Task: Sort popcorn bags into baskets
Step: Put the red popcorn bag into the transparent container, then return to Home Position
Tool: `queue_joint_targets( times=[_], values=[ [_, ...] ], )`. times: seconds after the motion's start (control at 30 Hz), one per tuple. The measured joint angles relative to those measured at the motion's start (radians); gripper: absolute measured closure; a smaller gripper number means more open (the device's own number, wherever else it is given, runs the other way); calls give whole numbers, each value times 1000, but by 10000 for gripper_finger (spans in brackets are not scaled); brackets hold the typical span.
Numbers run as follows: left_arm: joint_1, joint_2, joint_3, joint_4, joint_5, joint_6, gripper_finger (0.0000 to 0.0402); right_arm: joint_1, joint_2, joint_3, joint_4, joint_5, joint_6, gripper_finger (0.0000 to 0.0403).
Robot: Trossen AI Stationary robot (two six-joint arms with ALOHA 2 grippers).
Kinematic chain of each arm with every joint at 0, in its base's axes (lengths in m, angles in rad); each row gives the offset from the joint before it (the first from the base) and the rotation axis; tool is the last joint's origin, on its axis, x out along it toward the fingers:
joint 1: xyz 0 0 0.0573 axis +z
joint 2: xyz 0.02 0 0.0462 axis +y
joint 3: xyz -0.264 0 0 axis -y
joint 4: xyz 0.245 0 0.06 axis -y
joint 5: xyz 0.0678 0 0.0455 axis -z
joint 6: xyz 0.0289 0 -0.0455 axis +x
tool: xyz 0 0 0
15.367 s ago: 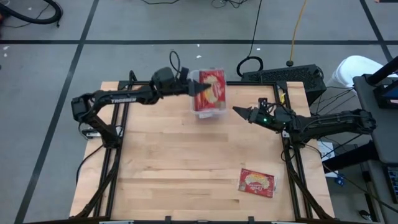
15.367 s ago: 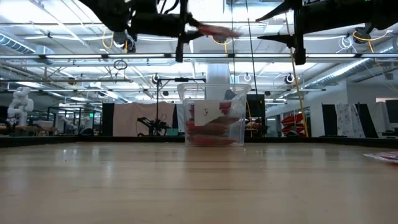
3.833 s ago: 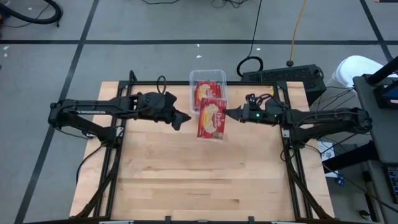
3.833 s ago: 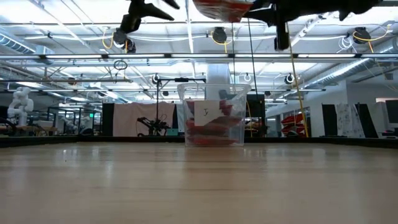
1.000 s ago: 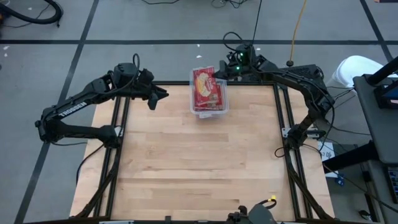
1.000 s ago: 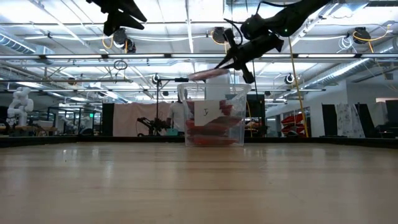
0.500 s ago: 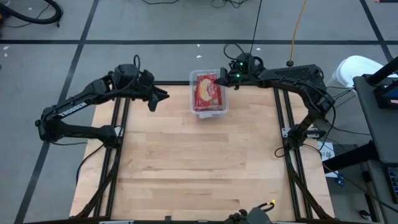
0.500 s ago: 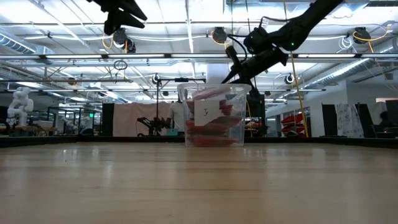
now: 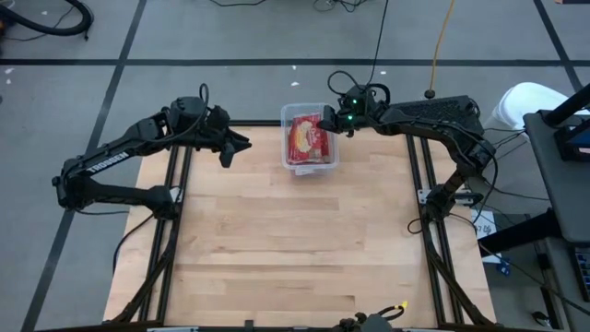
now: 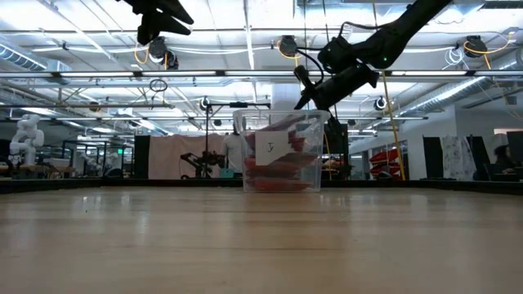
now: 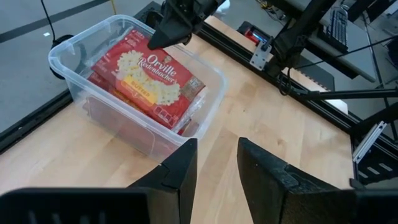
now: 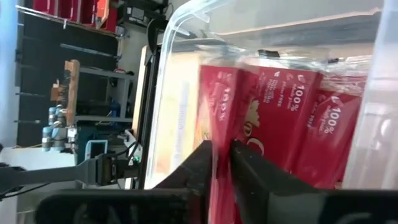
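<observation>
At table's far edge, clear tub (image 9: 310, 138) holds stacked popcorn bags (image 11: 149, 78).

"orville redenbacher's" on top popcorn bag (image 11: 149, 76) in tub; "100%" on bag edges (image 12: 273, 93); "trossen" on left arm (image 9: 103, 162).

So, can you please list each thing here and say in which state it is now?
Top popcorn bag: face up in the tub, tilted, one edge between the right gripper's fingers.
Other popcorn bags: stacked beneath it in the tub.
Clear tub: upright at the table's far edge, no lid.
Right gripper: at the tub's rim, fingers around the bag's edge.
Left gripper: open, empty, beside the tub.
</observation>
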Motion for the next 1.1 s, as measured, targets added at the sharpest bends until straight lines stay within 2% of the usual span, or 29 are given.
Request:
queue_joint_targets(
  times=[0.27,0.43,0.57,0.8,0.9,1.1],
  values=[
    [0,0,0,-4,0,16,284,3,0,0,-13,36,0,297],
    [0,0,0,-7,0,19,284,-6,-23,0,20,32,-9,276],
    [0,0,0,-7,-9,35,284,-4,-84,0,39,29,-60,274],
    [0,0,0,-4,-121,129,284,54,-244,0,36,1,-226,273],
    [0,0,0,-1,-160,190,284,100,-322,0,20,0,-324,274],
    [0,0,0,50,-168,291,284,193,-462,0,-11,0,-564,298]
  ],
)
